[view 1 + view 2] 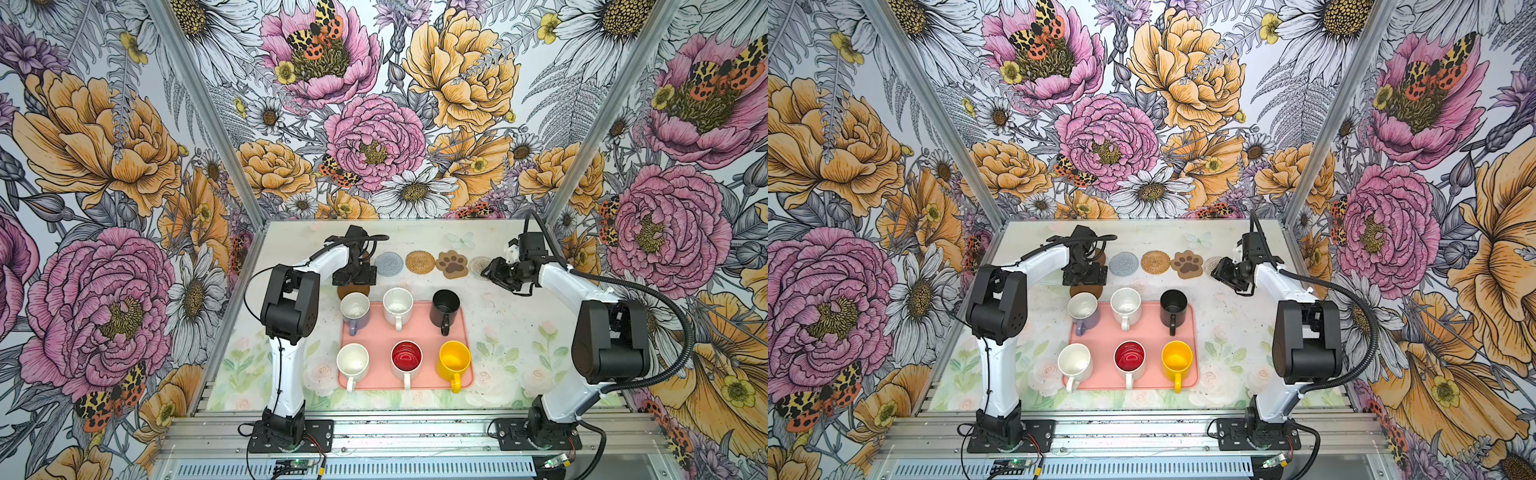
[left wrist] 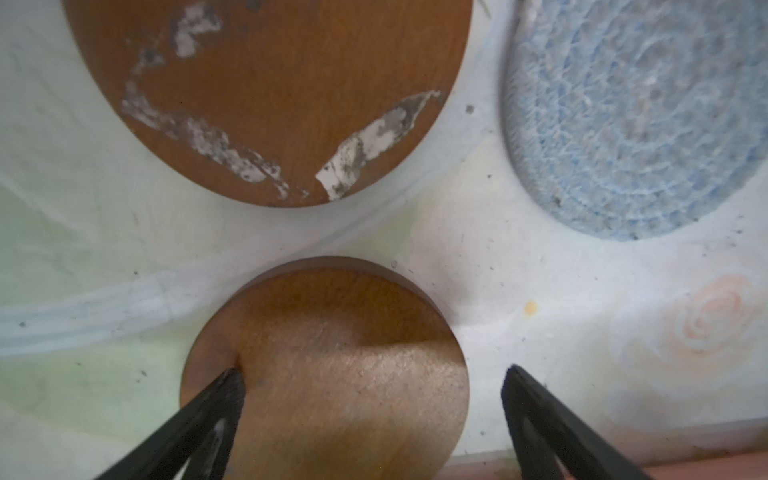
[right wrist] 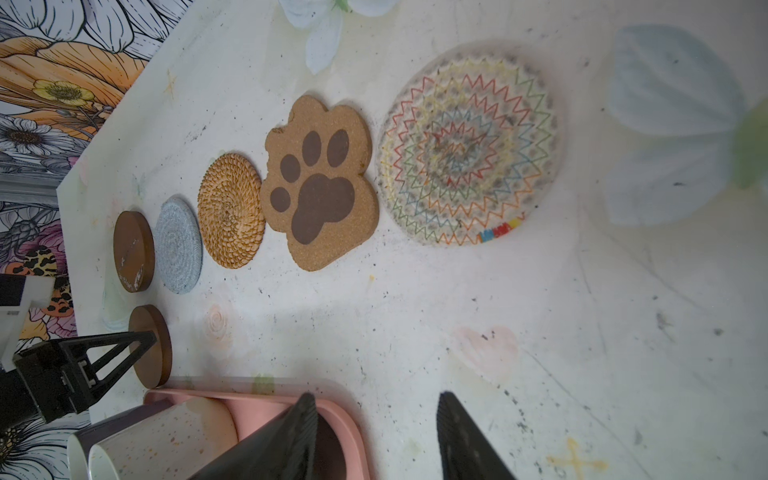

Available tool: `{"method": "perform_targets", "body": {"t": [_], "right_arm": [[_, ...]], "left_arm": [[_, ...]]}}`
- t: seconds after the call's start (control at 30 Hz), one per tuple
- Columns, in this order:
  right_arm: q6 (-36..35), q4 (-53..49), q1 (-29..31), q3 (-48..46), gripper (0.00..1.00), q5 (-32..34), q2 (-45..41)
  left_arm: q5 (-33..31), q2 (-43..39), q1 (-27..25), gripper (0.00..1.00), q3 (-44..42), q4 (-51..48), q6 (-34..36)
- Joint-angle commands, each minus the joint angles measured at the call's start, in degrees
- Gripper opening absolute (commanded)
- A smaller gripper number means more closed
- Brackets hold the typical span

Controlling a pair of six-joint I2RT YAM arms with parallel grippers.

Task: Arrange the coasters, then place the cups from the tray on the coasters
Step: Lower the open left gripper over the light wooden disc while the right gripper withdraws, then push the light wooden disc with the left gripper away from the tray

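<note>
1. Closest to the left wrist camera is the left claw [image 2: 374,372], its fingers spread wide and holding nothing. One tip hangs over the edge of the near brown disc [image 2: 324,407], the other over bare tabletop [image 2: 561,291].
2. That disc lies flat at 6 o'clock of the far brown disc [image 2: 270,83], apart from it. In a top view it sits just off the 11 o'clock corner of the tray [image 1: 422,330], beside the lavender mug [image 1: 354,309].
3. At 12 o'clock of the tray runs the row: far brown disc, grey-blue woven round [image 1: 389,263], rattan round [image 1: 420,262], paw coaster [image 1: 451,264], pale woven round [image 3: 469,145]. All six mugs, lavender through to the yellow mug [image 1: 454,358], stand on the tray.
4. At the row's 3 o'clock end hovers the right claw [image 3: 378,397], fingers apart and empty.
5. Arranging looks nearly finished, with only the near disc out of line. If it is to be moved, I would centre the claw first, since the disc is almost as wide as the spread. Otherwise rise straight up, so no tip drags it against the tray rim.
6. Both top views hide most of the far brown disc under the left wrist and part of the pale round behind the right claw. Whether the left tip touches the disc, I cannot tell.
</note>
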Motion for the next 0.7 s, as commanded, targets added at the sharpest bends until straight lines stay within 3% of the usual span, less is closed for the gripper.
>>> {"method": "perform_targets", "body": {"t": [0.0,0.43,0.67], "right_arm": [[0.66,2.09,0.45,-0.63,0.50,0.55,-0.34],[0.44,2.19,0.41,-0.87,0.50,0.36,-0.32],[0.55,2.19,0.34,-1.09,0.50,0.39,-0.42]], "left_arm": [[-1.33,1.57,-0.24,0.99,1.50,0.18,-0.50],[-2.97,2.03,-0.34,0.99,-0.98,0.20,-0.42],[-2.48,2.11,-0.19,0.99,1.89,0.22,-0.42]]}}
